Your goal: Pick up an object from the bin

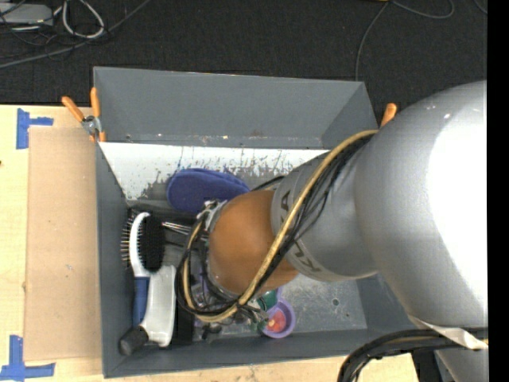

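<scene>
The dark body of my gripper point(205, 299) shows under the arm's orange cover, low over the front middle of the bin. Just to its left lies a white hairbrush point(148, 247) with black bristles, its blue handle pointing to the front. A long white object point(161, 307) with a black end lies alongside that handle. On the gripper's right, a small purple round thing point(279, 321) with an orange centre rests on the bin floor, with a green bit point(267, 299) beside it. Whatever lies directly under the gripper is hidden.
A dark blue oval pad point(205, 188) lies against the sloped back wall, partly behind the arm. The thick arm and its cables cover the bin's middle and right. Bare floor shows at the front right corner.
</scene>
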Robot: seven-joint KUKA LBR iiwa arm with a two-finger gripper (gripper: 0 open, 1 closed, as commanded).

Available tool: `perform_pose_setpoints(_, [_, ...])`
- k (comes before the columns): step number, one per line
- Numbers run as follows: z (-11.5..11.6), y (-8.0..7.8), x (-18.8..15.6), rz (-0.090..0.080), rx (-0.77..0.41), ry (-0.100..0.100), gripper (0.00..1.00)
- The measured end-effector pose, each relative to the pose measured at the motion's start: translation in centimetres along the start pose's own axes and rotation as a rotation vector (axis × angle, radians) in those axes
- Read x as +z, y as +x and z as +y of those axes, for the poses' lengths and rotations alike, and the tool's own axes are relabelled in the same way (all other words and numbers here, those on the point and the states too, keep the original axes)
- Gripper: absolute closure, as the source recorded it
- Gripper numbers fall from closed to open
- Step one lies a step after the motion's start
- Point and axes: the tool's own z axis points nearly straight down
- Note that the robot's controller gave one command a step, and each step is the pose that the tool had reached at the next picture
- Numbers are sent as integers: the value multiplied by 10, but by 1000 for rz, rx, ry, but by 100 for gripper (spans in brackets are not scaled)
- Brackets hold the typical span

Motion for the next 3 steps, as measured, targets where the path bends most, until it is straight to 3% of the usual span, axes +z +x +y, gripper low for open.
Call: perform_pose_setpoints(3, [-3,3,-46,12,7,4,100])
